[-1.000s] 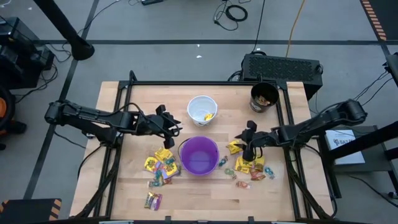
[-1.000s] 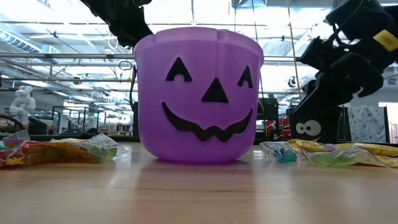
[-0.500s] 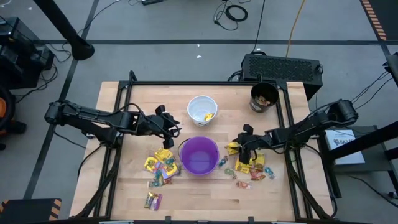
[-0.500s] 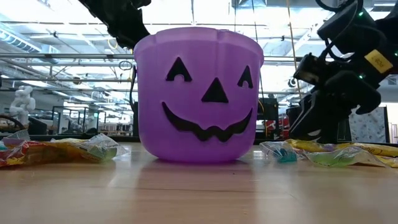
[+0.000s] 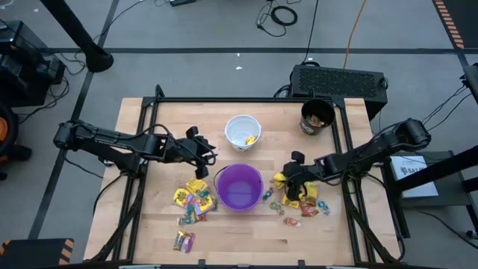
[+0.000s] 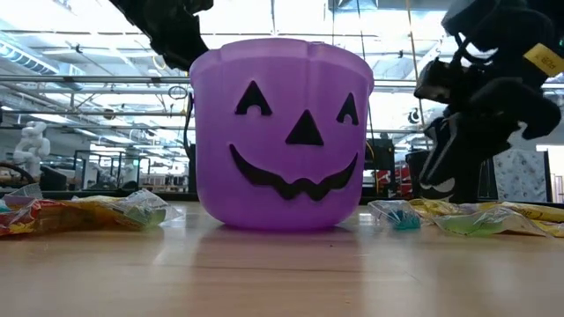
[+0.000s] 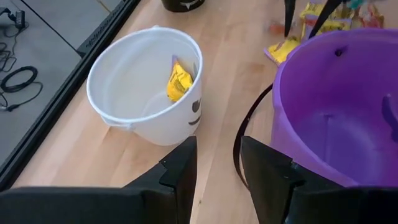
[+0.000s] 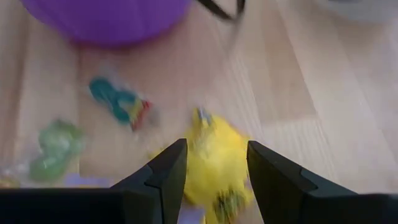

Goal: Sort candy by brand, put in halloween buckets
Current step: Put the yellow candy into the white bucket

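Note:
Three buckets stand on the wooden table: a white bucket [image 5: 243, 132] [image 7: 134, 81] with a yellow packet [image 7: 179, 81] inside, a purple bucket [image 5: 239, 187] [image 6: 282, 132] and a black bucket [image 5: 317, 116] at the far right. Candy lies in one heap [image 5: 193, 200] left of the purple bucket and another heap [image 5: 302, 202] right of it. My left gripper [image 5: 209, 155] [image 7: 217, 168] hangs open between the white and purple buckets. My right gripper [image 5: 287, 183] [image 8: 216, 149] is open and slants down over a yellow packet [image 8: 214, 171] at the right heap's edge, one finger on either side.
A black box with a ridged top [image 5: 337, 78] sits beyond the far edge. Black frame rails [image 5: 149, 149] run along the table's left and right sides. A few loose sweets [image 5: 183, 240] lie near the front left. A blue-green sweet [image 8: 118, 102] lies beside the purple bucket.
My right gripper has shifted a little toward the purple bucket, its wrist tipping, and now stands over the yellow packet at the heap's edge. The left arm has kept still.

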